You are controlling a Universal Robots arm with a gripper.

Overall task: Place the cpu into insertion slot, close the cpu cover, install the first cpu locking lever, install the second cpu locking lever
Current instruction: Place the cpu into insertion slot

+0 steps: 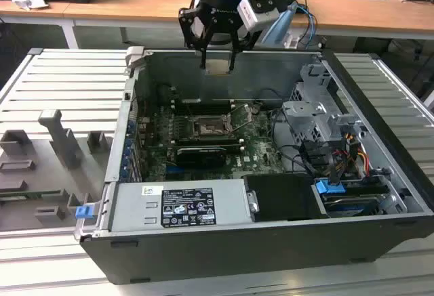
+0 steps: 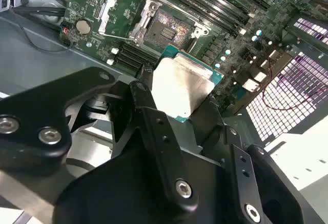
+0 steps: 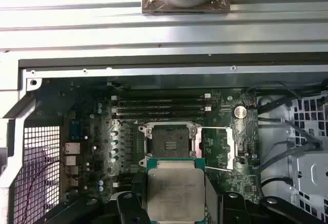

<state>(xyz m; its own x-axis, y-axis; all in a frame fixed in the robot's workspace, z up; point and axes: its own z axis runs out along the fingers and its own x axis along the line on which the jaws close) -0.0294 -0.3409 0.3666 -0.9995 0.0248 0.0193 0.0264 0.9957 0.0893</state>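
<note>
Now my black two-fingered gripper is clamped on the small flat square pale-silver cpu, well above the square dark metal-rimmed insertion slot. The thin silver hinged cpu cover lies open just beside that slot. My worry: lowered tilted or turned, the chip would miss its seat and bend the contacts.

The computer case is left in shadow inside, the ribbed table is rendered bright, and soft glare is seen on the cpu.
</note>
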